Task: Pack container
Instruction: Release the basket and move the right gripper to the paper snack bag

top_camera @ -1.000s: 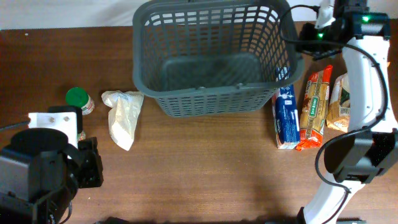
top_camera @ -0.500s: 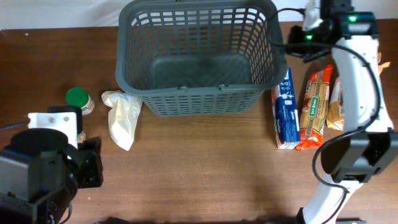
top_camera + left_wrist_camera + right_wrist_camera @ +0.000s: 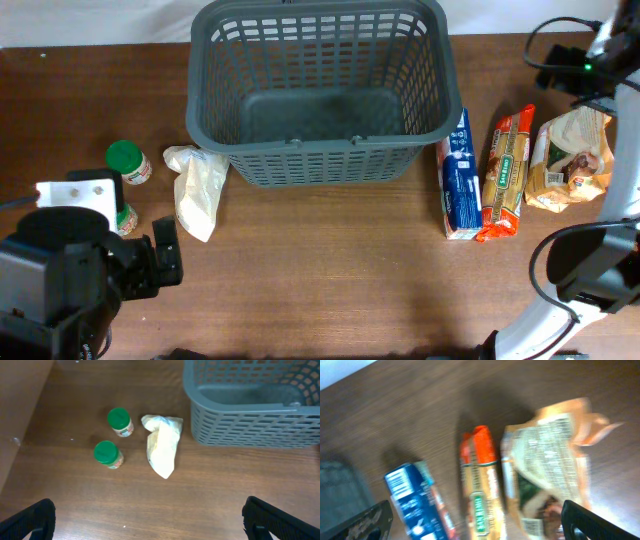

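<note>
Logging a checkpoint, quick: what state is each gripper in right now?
Left gripper: open, holding nothing.
Right gripper: open, holding nothing.

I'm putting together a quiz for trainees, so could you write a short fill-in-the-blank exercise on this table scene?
1. The large dark grey plastic lattice basket is ____ inside.
2. ____ small green-lidded jars stand near the crumpled white plastic bag.
3. The flat cardboard box between the basket and the long orange-red packet is coloured ____.
Missing words: empty; two; blue.
</note>
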